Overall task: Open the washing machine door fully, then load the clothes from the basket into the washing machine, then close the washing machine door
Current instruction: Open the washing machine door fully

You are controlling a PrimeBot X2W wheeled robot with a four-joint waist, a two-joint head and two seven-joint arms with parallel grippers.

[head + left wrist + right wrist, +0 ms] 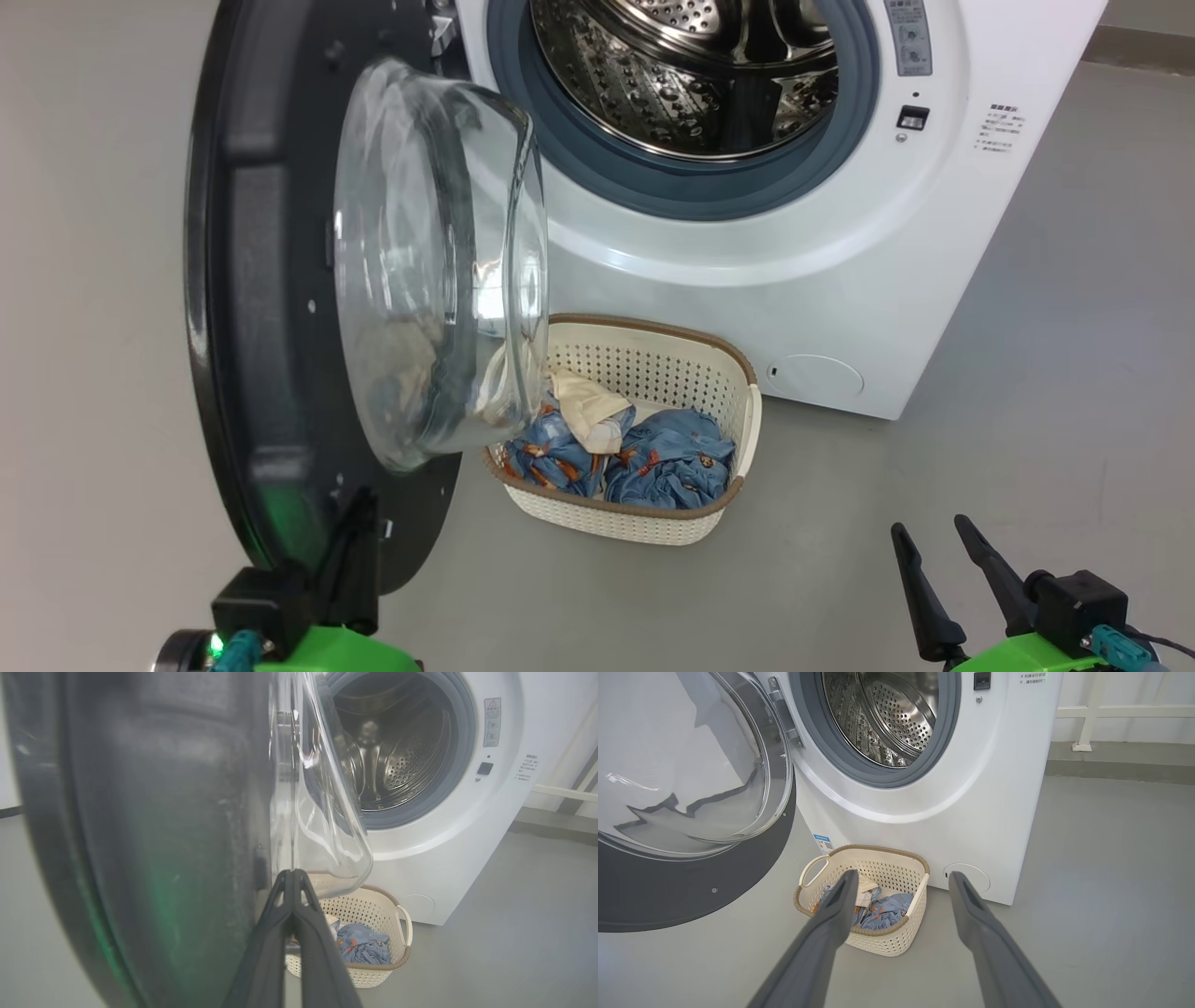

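The washing machine (840, 280) stood white and square on the grey floor, its steel drum empty. The washing machine door (261, 280) hung out to the robot's left, nearly edge-on in the head view. It looked rigid and fairly heavy, and its glossy black rim was probably slick, so it would best be pushed flat on the rim far from the hinge, never on the bulging glass. The basket (653, 523) sat on the floor just below the drum opening, close to the machine's front and partly behind the glass bowl. Being thin plastic, it would likely slide if a garment snagged. The clothes (667, 462) lay heaped inside it, blue printed pieces with the cream cloth on top toward the left. They were soft, light and limp, so a pinch on a raised fold should lift one, though it would trail. The left gripper (292, 873) had its fingers pressed together on nothing, tips at the door's lower rim — whether touching, I could not tell. The right gripper (930, 527) hung wide apart and empty, well short of the basket.
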